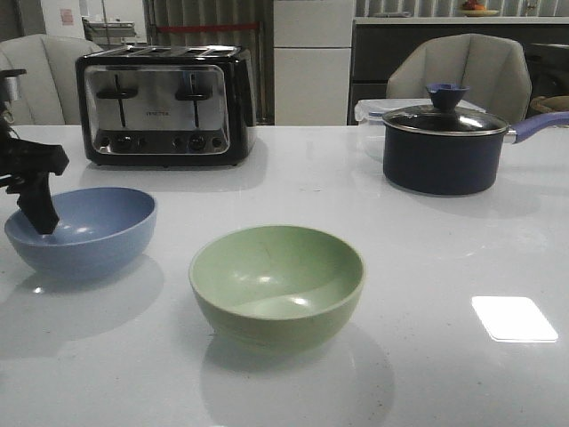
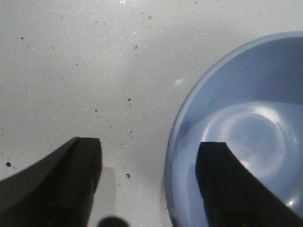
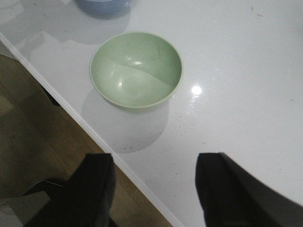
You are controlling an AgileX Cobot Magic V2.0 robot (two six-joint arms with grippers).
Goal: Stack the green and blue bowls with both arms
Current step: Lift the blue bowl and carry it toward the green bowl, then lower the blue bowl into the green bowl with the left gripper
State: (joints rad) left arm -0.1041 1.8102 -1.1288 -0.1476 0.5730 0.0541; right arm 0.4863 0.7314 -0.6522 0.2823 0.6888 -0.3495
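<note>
My left gripper [image 2: 149, 184] is spread apart across the blue bowl's [image 1: 82, 229] rim — one finger inside; my right gripper [image 3: 154, 189], also apart, hangs off from the green bowl [image 1: 276, 281] on the tabletop [image 1: 427, 267].

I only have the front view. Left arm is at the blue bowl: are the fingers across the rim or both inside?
Observer: Across the rim. In the left wrist view one finger sits inside the blue bowl, the other outside over the table, and they are open.
Operator: Where's the right arm? I can't see it at all.
Observer: Its wrist view shows the right gripper open, back over the table's near edge, with the green bowl ahead of it and untouched.
Operator: Anything in the green bowl?
Observer: No, it is empty; only light reflections show inside.
</note>
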